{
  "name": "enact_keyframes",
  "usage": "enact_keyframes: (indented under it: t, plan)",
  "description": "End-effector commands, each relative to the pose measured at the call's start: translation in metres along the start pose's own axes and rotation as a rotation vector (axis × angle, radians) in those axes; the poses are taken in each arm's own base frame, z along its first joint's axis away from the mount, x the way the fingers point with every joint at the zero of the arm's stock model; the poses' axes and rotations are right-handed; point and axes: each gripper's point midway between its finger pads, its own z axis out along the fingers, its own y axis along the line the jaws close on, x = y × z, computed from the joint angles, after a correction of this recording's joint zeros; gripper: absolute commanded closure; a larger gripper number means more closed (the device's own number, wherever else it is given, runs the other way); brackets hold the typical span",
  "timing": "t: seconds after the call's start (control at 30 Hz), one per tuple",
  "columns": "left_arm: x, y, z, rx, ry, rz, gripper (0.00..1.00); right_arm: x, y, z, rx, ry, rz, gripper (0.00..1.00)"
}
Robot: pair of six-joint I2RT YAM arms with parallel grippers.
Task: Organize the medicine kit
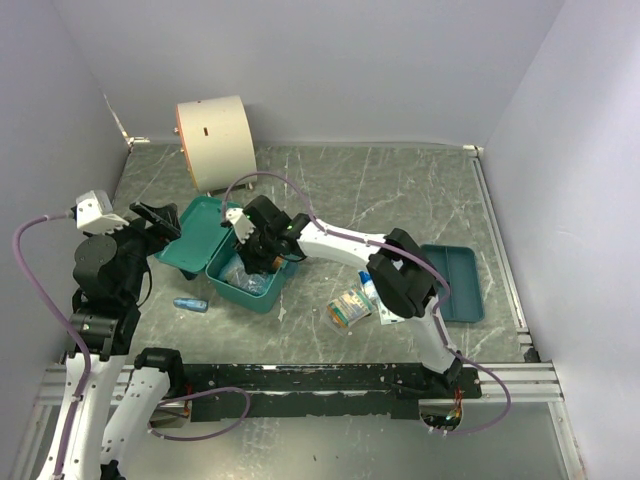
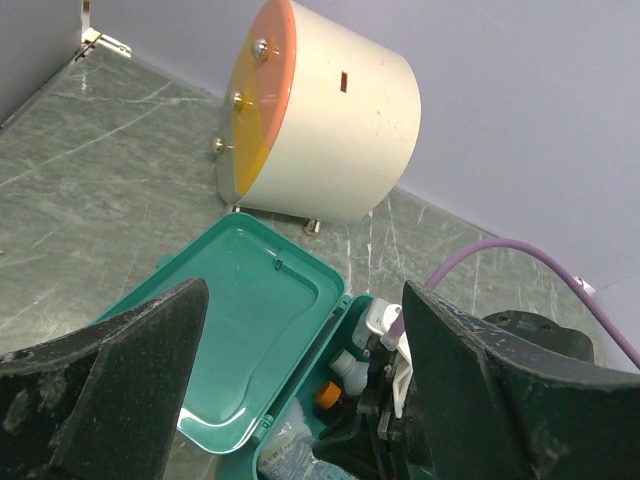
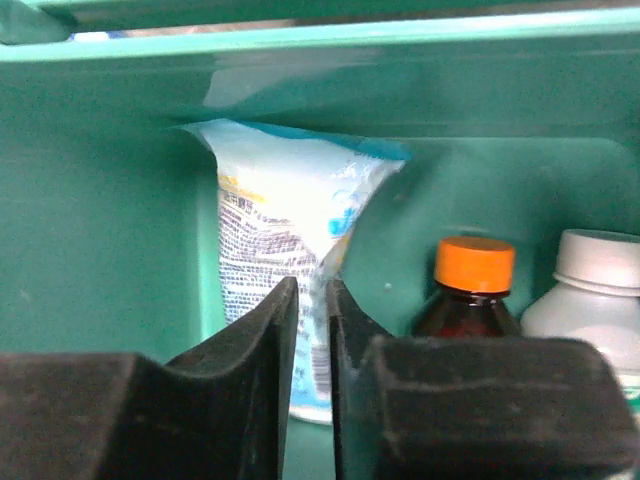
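Right gripper [image 3: 312, 292], a slit apart at the white-and-blue sachet [image 3: 270, 230] in the teal-green plastic medicine kit [image 3: 100, 250], hold unclear: open wider, lift straight, avoiding the orange-capped bottle [image 3: 472, 290].

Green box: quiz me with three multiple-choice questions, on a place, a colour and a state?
1. Where is the right gripper? A) over the drum B) inside the kit C) on the tray
2. What colour is the bottle's cap? A) orange B) blue C) black
3. The kit's lid is: A) latched shut B) half raised C) lying fully open
Answers: B, the kit's teal walls surround it; A, the right wrist view shows it; C, the lid lies flat beside the kit.
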Motion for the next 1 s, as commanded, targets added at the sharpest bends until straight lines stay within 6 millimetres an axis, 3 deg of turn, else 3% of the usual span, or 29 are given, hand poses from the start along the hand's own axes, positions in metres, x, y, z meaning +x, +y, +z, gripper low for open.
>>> enact_keyframes:
  t: [0.0,0.13,0.37,0.53,0.63,0.8,0.97]
  plan:
    - [-0.002,-0.001,-0.001,0.006,-0.008,0.007,0.10,0.002,-0.012,0.006,0.092,-0.001,-0.058,0.76]
    - [-0.002,-0.001,-0.001,0.005,-0.007,0.008,0.10,-0.007,-0.012,-0.002,0.120,-0.017,-0.050,0.63]
    - [-0.004,-0.003,0.000,0.011,-0.008,0.010,0.10,-0.040,-0.004,-0.032,0.143,-0.118,-0.004,0.61]
    - [-0.006,-0.007,-0.001,0.029,-0.008,0.021,0.10,-0.078,-0.013,-0.074,0.254,-0.266,0.070,0.60]
    - [-0.007,-0.017,-0.003,0.083,-0.001,0.040,0.10,-0.085,-0.027,-0.099,0.354,-0.340,0.142,0.60]
    - [-0.008,-0.039,-0.010,0.212,0.017,0.092,0.08,-0.079,-0.047,-0.141,0.513,-0.419,0.275,0.57]
    - [0.000,-0.055,-0.018,0.321,0.072,0.148,0.08,-0.050,-0.065,-0.189,0.692,-0.479,0.431,0.43]
